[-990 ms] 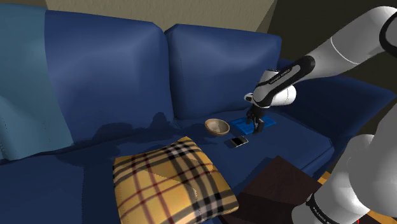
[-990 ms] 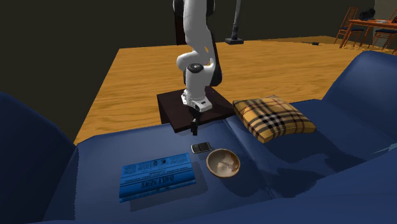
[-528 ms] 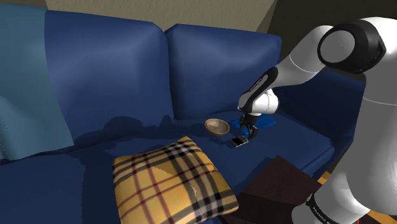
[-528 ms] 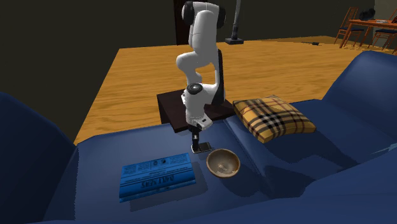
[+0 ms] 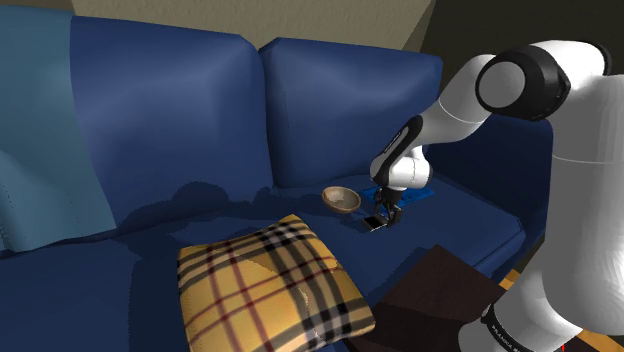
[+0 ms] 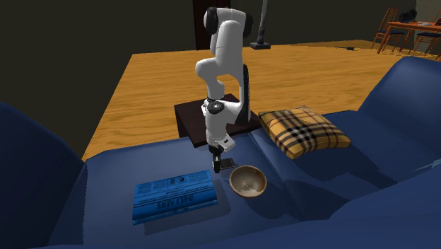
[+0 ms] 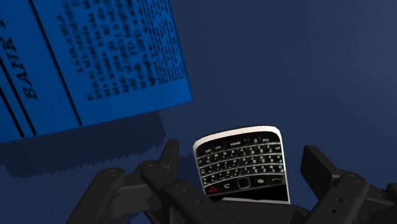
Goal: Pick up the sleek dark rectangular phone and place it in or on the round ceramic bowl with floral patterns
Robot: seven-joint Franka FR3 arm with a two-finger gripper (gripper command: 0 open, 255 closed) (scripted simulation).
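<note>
A dark phone (image 7: 245, 170) with a keypad and a pale rim lies flat on the blue sofa seat (image 5: 450, 215). My gripper (image 7: 243, 154) is low over it and open. One finger (image 7: 167, 175) stands on each side of the phone, and a gap shows beside the other finger (image 7: 321, 167). In the shoulder view the gripper (image 5: 383, 214) hangs at the phone (image 5: 374, 222). The round tan bowl (image 5: 341, 199) sits just beside them. Across the sofa, the gripper (image 6: 217, 167) meets the phone (image 6: 227, 164) next to the bowl (image 6: 248, 181).
A blue book (image 6: 174, 199) lies on the seat on the far side of the phone from the bowl, also close in the wrist view (image 7: 89, 60). A plaid cushion (image 5: 270, 285) rests on the seat. The dark stand (image 5: 440, 290) abuts the sofa front.
The arm has folded in, and the gripper has moved over from near the seat's front edge and dropped down onto the phone, its fingers now straddling it. Phone, bowl and book stayed put.
</note>
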